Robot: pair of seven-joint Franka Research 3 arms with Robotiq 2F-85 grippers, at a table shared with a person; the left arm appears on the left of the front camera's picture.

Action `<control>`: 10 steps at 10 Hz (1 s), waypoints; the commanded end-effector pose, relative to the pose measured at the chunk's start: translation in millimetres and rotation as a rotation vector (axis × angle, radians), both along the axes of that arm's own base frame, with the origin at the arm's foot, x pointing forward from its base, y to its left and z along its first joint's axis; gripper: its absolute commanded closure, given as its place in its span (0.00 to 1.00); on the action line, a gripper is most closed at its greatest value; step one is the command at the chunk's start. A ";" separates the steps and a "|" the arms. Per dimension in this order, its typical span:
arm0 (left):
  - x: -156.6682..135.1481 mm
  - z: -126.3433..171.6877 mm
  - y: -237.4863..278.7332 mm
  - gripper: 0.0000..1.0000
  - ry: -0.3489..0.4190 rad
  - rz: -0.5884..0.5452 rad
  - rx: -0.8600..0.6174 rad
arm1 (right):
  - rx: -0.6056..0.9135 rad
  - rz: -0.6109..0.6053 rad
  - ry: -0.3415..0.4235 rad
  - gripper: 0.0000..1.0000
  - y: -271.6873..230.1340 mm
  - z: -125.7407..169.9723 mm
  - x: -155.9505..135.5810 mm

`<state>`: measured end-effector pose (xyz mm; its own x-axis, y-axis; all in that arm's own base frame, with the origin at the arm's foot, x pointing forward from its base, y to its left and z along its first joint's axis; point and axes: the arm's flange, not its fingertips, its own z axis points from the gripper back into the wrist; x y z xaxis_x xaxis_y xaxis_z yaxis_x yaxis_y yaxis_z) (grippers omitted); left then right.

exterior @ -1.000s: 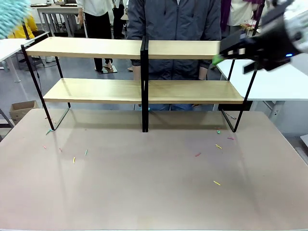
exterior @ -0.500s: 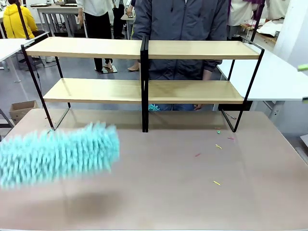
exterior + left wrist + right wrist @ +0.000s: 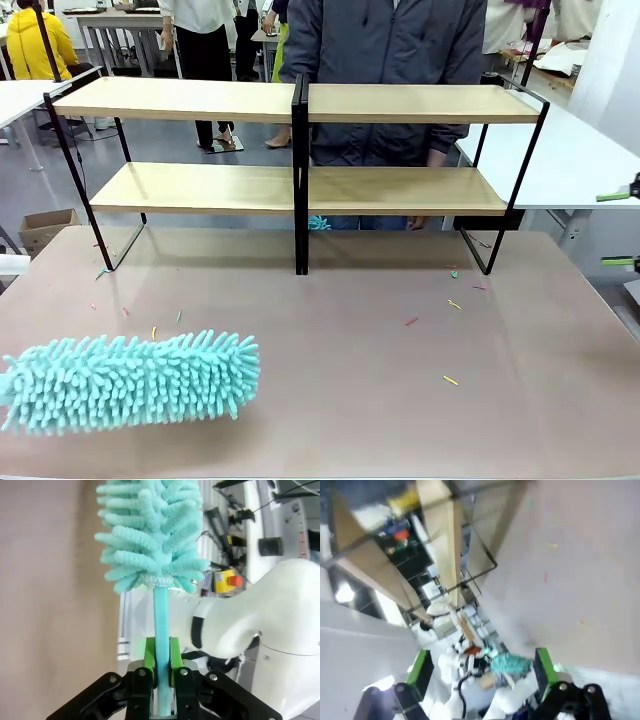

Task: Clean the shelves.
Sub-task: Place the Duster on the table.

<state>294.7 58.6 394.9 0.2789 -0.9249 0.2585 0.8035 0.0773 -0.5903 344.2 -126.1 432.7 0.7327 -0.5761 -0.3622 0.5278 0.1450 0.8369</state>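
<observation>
We see the shelves (image 3: pixel 400 190) as light, matt wood boards on a thin black metal frame; the duster (image 3: pixel 130 382) as shaggy teal chenille cloth on a smooth plastic handle (image 3: pixel 161 630); the surface (image 3: pixel 350 400) as matt, smooth beige.

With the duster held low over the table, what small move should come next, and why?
Probably lower the duster onto the table and sweep the scraps there. The left claw is shut on its handle, so the grip looks ready, and the fluffy head hangs low over the table, in front of the rack. The boards look bare, but scraps lie on the table.
</observation>
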 end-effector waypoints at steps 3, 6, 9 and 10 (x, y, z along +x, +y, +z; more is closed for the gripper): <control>28.7 -34.2 -23.5 0.87 -0.366 -0.040 -0.062 | 0.227 0.511 0.196 0.00 112.4 -62.1 10.5; 38.1 -46.1 -28.1 0.87 -0.587 -0.114 -0.019 | 0.233 0.508 0.216 0.00 130.7 -61.5 5.6; 41.5 -47.3 -27.7 0.73 -0.619 -0.087 -0.031 | 0.233 0.508 0.216 0.00 130.7 -61.5 5.6; 41.4 -47.6 -27.2 0.30 -0.616 -0.075 -0.010 | 0.233 0.508 0.216 0.00 130.7 -61.5 5.6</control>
